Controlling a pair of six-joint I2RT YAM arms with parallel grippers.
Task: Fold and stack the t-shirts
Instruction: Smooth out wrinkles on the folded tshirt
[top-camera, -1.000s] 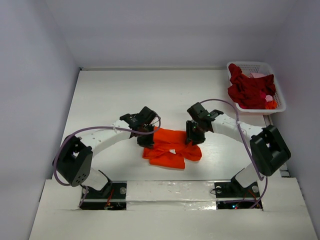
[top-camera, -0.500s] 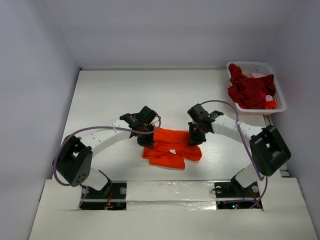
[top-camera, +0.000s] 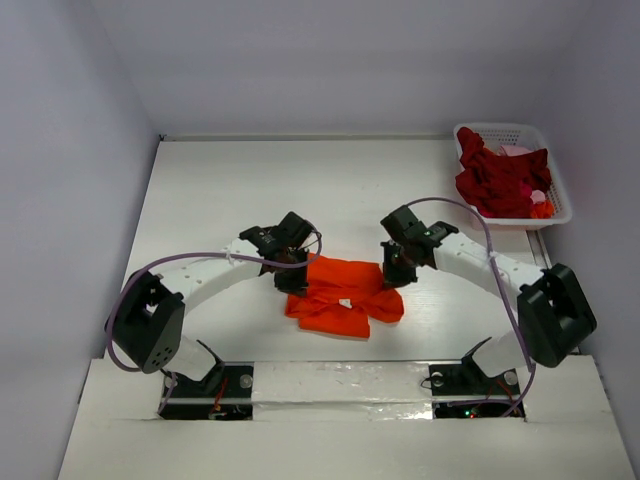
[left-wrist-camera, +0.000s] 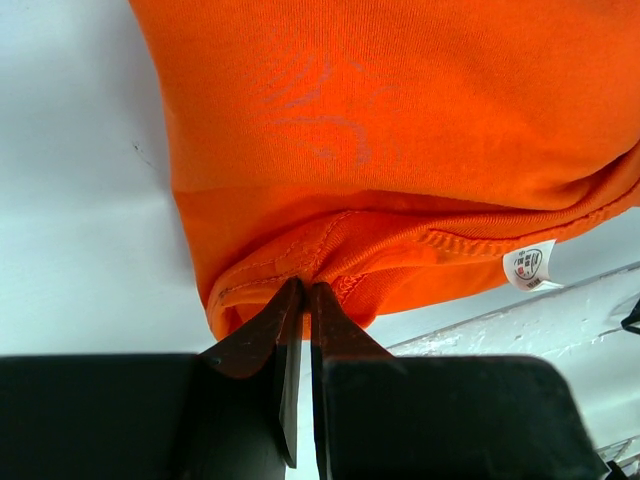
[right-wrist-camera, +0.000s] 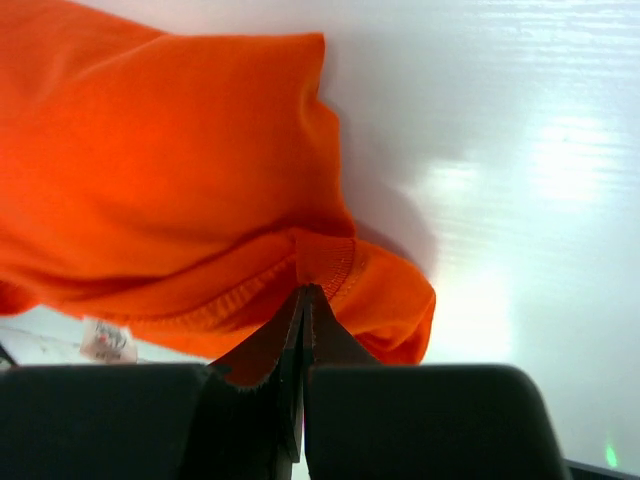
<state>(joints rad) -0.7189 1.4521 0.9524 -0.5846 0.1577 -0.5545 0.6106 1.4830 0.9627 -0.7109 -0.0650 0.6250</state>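
A bright orange t-shirt (top-camera: 343, 296) lies bunched on the white table between the two arms, its small white neck label (left-wrist-camera: 527, 267) near the front edge. My left gripper (top-camera: 292, 281) is shut on a hem at the shirt's left side (left-wrist-camera: 304, 283). At the right side, my right gripper (top-camera: 393, 272) is shut on a ribbed hem fold (right-wrist-camera: 303, 287). Dark red t-shirts (top-camera: 497, 180) with a bit of pale pink cloth (top-camera: 518, 152) are piled in the basket at the back right.
The white lattice basket (top-camera: 556, 187) stands at the table's back right corner. Walls close in the table (top-camera: 250, 190) on three sides. A taped white strip (top-camera: 340, 380) runs along the near edge by the arm bases.
My right gripper has closed from part open onto the shirt's right hem and shifted slightly right. The left gripper and the shirt have stayed put.
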